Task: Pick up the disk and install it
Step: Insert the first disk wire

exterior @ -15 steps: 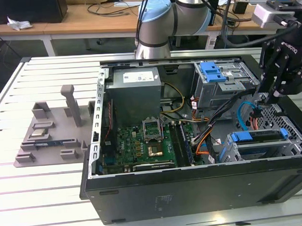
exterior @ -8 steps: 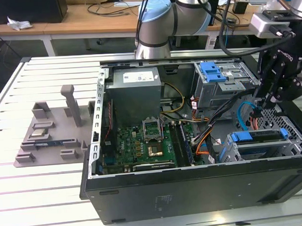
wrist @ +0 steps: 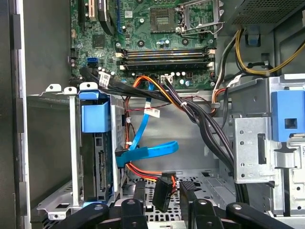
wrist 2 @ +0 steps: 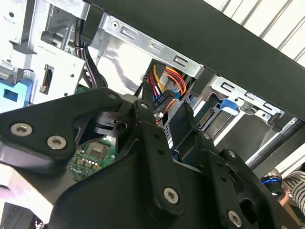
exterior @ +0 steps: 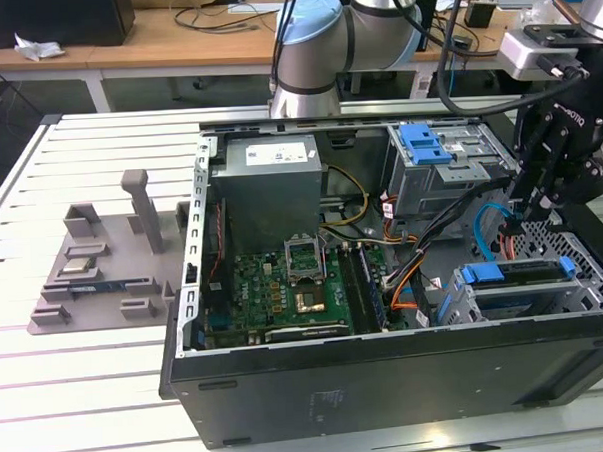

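Gripper (exterior: 516, 217): black, hanging inside the open computer case (exterior: 388, 382), over the loose cables; cannot tell if it is clenched or released.
Disk (exterior: 514, 274): in its blue carrier, seated in the metal drive cage (exterior: 505, 299) just below the gripper; seen edge-on in the first wrist view (wrist: 95, 157).
Cables: a blue ribbon cable (wrist: 147, 152) and an orange-red bundle (wrist: 152, 169) lie loose beside the disk's connector edge, close under the gripper.
Risk: the gripper could snag or pinch these cables, or knock the cage wall, since the space is tight.
Risk: a dragged cable could miss or strain the connector.
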`<action>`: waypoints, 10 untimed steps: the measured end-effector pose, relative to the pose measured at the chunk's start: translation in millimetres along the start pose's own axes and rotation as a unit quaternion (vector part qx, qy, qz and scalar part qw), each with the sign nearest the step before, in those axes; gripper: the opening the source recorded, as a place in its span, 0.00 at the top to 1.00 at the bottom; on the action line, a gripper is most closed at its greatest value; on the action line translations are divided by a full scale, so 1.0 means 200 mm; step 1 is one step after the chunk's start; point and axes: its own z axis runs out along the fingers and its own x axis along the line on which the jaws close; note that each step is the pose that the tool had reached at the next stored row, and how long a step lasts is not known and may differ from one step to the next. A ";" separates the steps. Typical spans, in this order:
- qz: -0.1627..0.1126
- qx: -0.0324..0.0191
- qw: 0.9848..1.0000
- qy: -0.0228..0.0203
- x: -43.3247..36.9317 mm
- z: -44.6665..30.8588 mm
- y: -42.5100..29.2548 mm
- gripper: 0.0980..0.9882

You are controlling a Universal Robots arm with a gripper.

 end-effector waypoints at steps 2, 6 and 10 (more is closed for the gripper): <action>0.000 0.000 1.000 0.000 0.000 0.000 0.000 0.64; 0.000 0.000 1.000 0.000 0.000 0.000 0.000 0.80; 0.000 0.000 1.000 0.001 0.000 0.000 0.000 0.93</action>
